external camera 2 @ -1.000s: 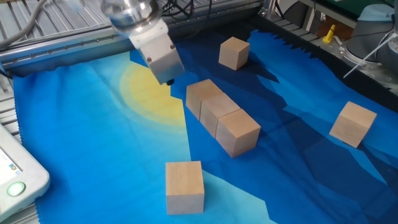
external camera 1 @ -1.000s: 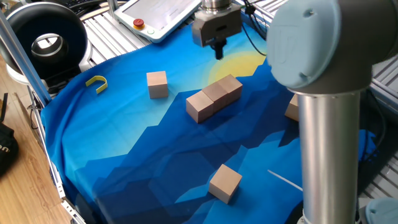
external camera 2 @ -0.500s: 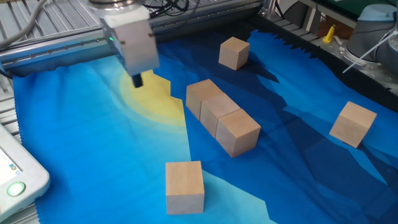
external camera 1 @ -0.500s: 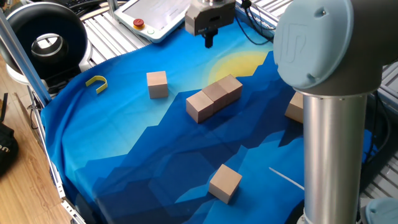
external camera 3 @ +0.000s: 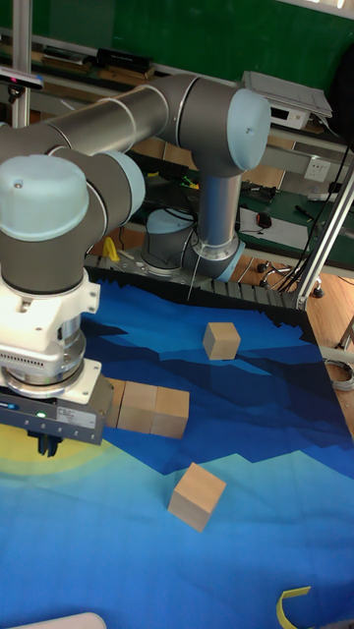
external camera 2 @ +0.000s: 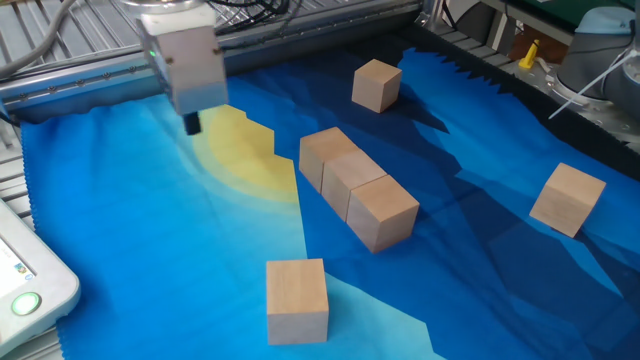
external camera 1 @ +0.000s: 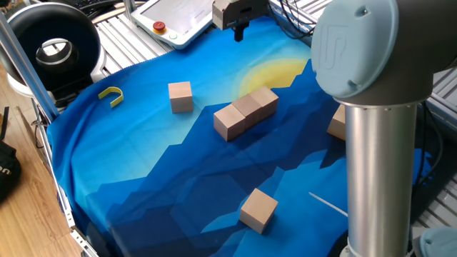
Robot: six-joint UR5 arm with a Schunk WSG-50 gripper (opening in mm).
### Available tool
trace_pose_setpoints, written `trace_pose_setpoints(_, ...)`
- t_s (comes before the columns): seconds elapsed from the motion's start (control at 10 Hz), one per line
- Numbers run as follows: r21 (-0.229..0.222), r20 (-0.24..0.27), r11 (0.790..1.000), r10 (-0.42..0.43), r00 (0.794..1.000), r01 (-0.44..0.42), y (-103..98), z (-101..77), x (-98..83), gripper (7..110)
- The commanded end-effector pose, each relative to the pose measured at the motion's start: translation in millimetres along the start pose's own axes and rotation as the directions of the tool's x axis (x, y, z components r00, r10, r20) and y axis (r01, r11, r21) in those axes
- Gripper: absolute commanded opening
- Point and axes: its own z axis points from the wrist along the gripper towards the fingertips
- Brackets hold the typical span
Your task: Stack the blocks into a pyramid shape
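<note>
I see three blocks (external camera 2: 355, 190) laid touching in a flat row on the blue cloth (external camera 2: 150, 280), the row's long axis running diagonally beside the yellow patch (external camera 2: 240, 150). Single blocks lie scattered well apart. My gripper (external camera 2: 192, 123) hangs above the yellow patch's far edge, fingers pinched together, holding and touching nothing.

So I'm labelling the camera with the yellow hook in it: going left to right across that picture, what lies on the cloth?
yellow hook → lone block → row of three touching blocks → block half hidden behind the arm. The near block sits under the row, so it has no clear place in the order.
</note>
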Motion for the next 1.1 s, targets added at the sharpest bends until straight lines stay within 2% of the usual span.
trace_pose_setpoints(0.0,0.088,0.051,0.996,-0.004,0.999,0.000,-26,-3.5,-15.9,7)
trace_pose_setpoints(0.1,0.127,0.054,0.992,-0.032,0.998,0.025,-35,-4.6,-17.5,7)
trace_pose_setpoints(0.3,0.154,0.071,0.986,-0.079,0.994,0.068,-41,-5.9,-23.6,7)
trace_pose_setpoints(0.5,0.170,0.082,0.983,-0.085,0.993,0.070,-45,-6.7,-26.8,7)
trace_pose_setpoints(0.6,0.168,0.092,0.983,-0.088,0.992,0.072,-44,-6.9,-29.4,7)
trace_pose_setpoints(0.7,0.132,0.076,0.987,-0.103,0.992,0.093,-35,-5.2,-25.4,7)
trace_pose_setpoints(0.8,0.120,0.040,0.989,-0.097,0.995,0.091,-33,-4.3,-15.8,7)
trace_pose_setpoints(1.0,0.127,0.022,0.988,-0.096,0.995,0.092,-35,-4.3,-11.5,7)
